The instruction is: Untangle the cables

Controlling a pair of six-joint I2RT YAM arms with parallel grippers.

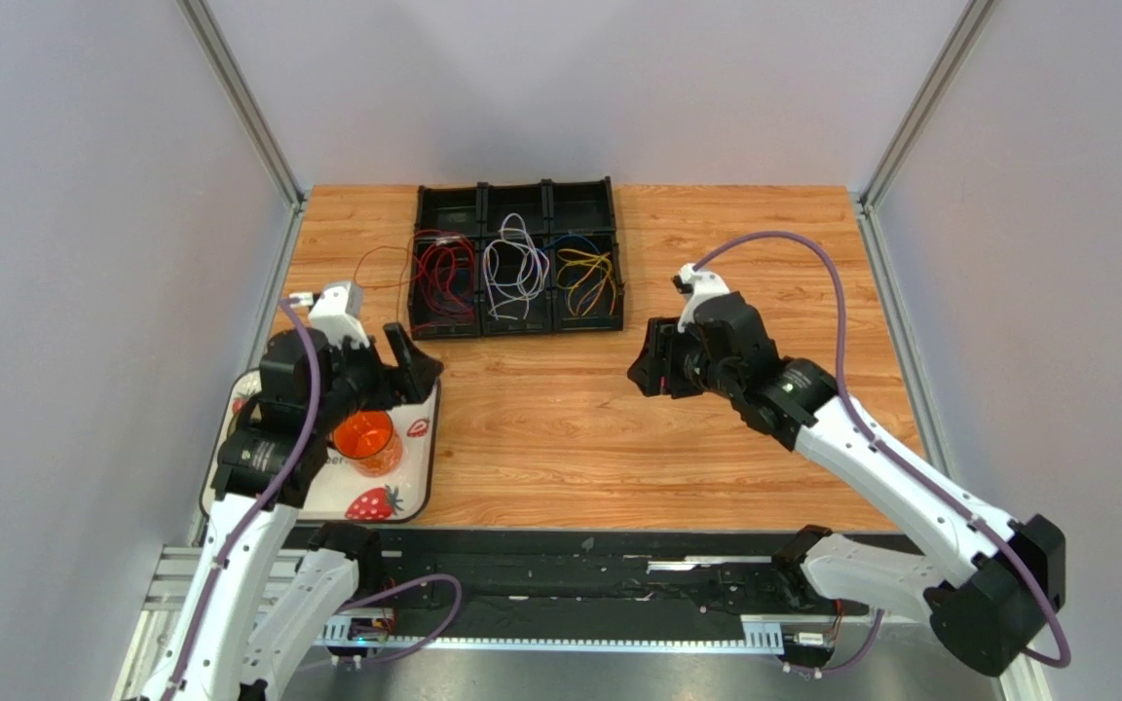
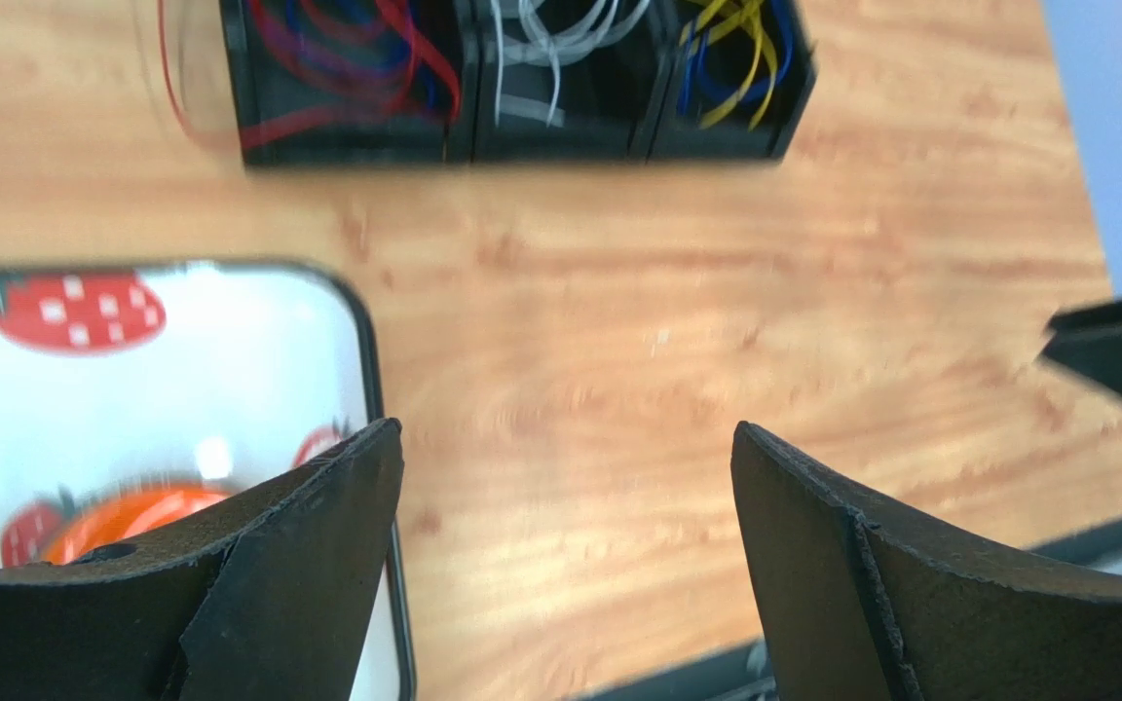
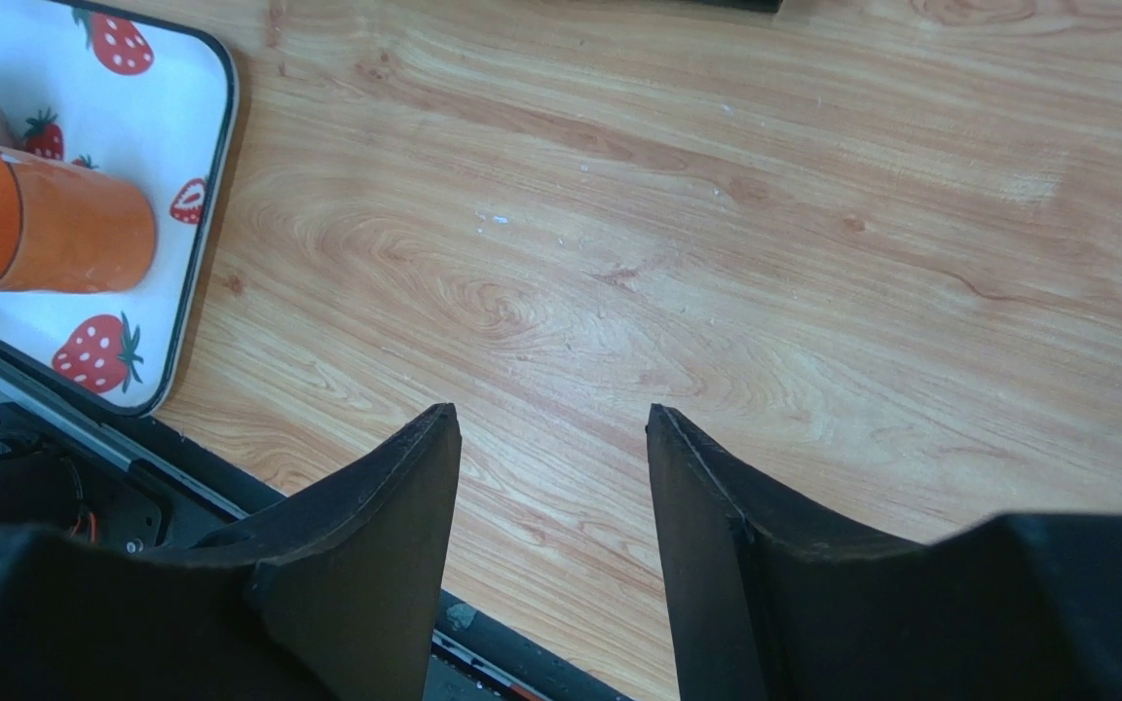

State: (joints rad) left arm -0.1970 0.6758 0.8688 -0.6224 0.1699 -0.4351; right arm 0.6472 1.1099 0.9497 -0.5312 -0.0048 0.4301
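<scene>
The cables lie in a black six-part bin (image 1: 519, 197) at the back of the table: red and blue ones (image 1: 443, 278) on the left, white ones (image 1: 514, 267) in the middle, yellow and blue ones (image 1: 586, 278) on the right. One thin red cable (image 1: 367, 260) loops out over the bin's left side onto the wood. In the left wrist view the red cables (image 2: 362, 59) fill the left part of the bin (image 2: 377, 143). My left gripper (image 1: 403, 365) hangs wide open over the tray's right edge, holding nothing. My right gripper (image 1: 655, 361) is open and empty above the bare wood right of centre.
A white tray with strawberry print (image 1: 413, 453) sits at the near left, with an orange cup (image 1: 367, 441) on it under the left arm. A black rail (image 1: 596, 570) runs along the table's near edge. Grey walls close in both sides.
</scene>
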